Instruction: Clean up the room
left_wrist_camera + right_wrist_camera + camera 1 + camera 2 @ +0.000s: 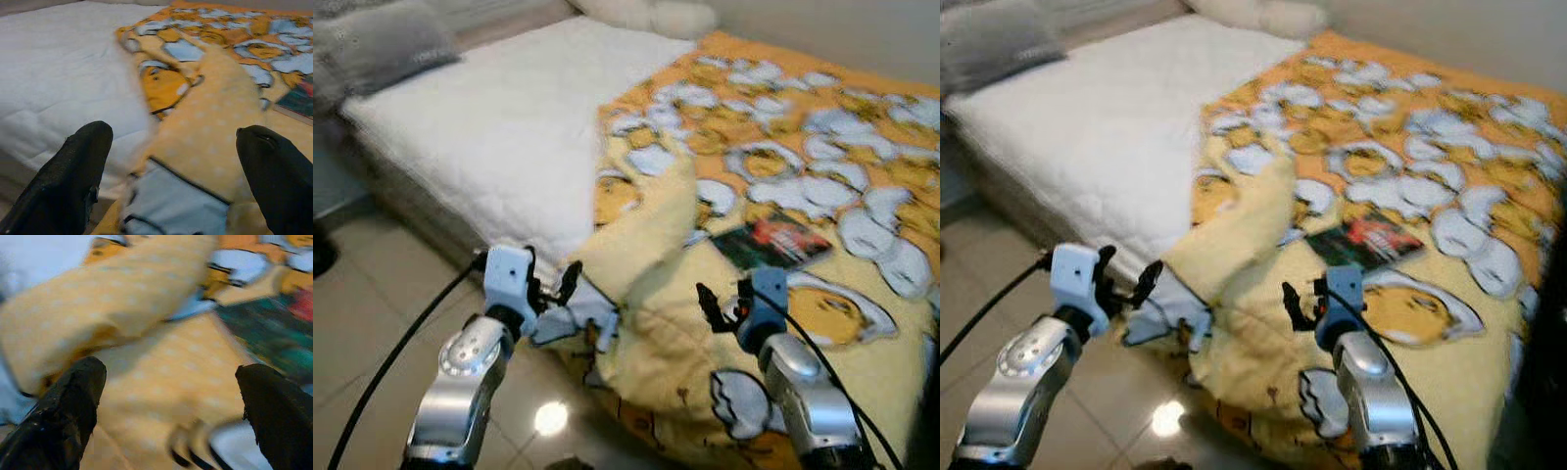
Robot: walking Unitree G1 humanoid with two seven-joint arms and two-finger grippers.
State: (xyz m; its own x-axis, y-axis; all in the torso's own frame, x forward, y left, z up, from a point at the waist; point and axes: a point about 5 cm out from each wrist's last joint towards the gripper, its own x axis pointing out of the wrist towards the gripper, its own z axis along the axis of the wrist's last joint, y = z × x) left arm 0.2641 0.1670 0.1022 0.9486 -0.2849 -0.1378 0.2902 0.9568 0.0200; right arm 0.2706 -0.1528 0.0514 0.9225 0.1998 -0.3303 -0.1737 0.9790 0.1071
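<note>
Bed-making stage: both arms at the rumpled near corner of the blanket.

Yellow-orange duck-print blanket (783,176) covers the bed's right side, its near-left corner bunched and folded back, white mattress (499,127) bare at left. Left gripper (556,290) and right gripper (717,305) both spread wide, holding nothing, flanking the fold, likely poised to pinch and draw it flat. A book (773,243) lies on the blanket, just beyond the right gripper.

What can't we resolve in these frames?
- Dark book with red on its cover on the yellow-orange duck-print blanket: title blurred, eye views.
- Grey pillow: cut off by the left eye view's edge.
- Right wrist view: motion blur smears the blanket between the open fingers.
</note>
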